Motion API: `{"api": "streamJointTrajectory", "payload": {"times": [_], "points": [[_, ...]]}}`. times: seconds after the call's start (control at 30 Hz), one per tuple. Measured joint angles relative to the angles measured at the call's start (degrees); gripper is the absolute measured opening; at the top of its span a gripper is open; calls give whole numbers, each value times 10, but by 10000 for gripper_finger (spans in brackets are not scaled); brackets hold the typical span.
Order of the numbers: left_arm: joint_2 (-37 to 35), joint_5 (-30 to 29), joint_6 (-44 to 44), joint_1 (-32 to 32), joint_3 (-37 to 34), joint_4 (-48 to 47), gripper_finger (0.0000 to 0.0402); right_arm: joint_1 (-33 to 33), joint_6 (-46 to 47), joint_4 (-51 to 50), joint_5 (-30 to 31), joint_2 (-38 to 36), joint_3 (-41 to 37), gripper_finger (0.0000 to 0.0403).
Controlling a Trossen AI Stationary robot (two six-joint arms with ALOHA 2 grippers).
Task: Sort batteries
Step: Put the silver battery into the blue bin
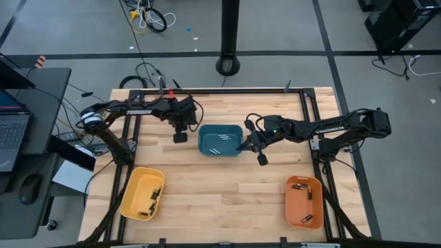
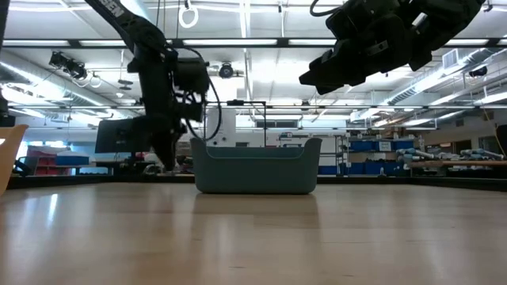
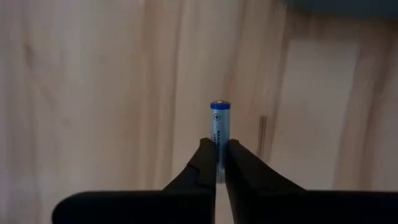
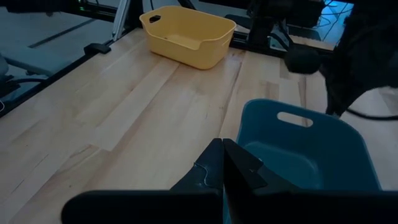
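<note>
The high view looks straight down on the whole wooden table (image 1: 220, 200), floor filling the upper part of the frame. The low view sits at table-top level, facing level across the boards toward the room, with the teal bin (image 2: 255, 165) at frame centre. The left wrist view looks closely down at table wood past its own fingers (image 3: 202, 168). The right wrist view looks obliquely across the table, teal bin (image 4: 311, 149) at lower right, yellow bin (image 4: 186, 34) at top centre. High, low and right wrist views share the teal bin (image 1: 220, 140).
</note>
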Motion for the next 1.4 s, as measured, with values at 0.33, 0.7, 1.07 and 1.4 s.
{"api": "streamJointTrajectory", "payload": {"times": [0.33, 0.7, 1.07, 1.4], "points": [[-112, 10, -40, -8, 1, 1, 2, 0, 0, 0, 0, 0, 0, 10], [-167, 16, -91, -35, -4, 23, 3, 0, 12, -1, 71, 0, 0, 10], [-211, 58, -137, -65, -196, 429, 4, -45, 114, -7, 195, 14, 0, 12], [-212, 34, -185, -65, -335, 782, 4, -81, 107, -110, 166, 156, 143, 12]]}}
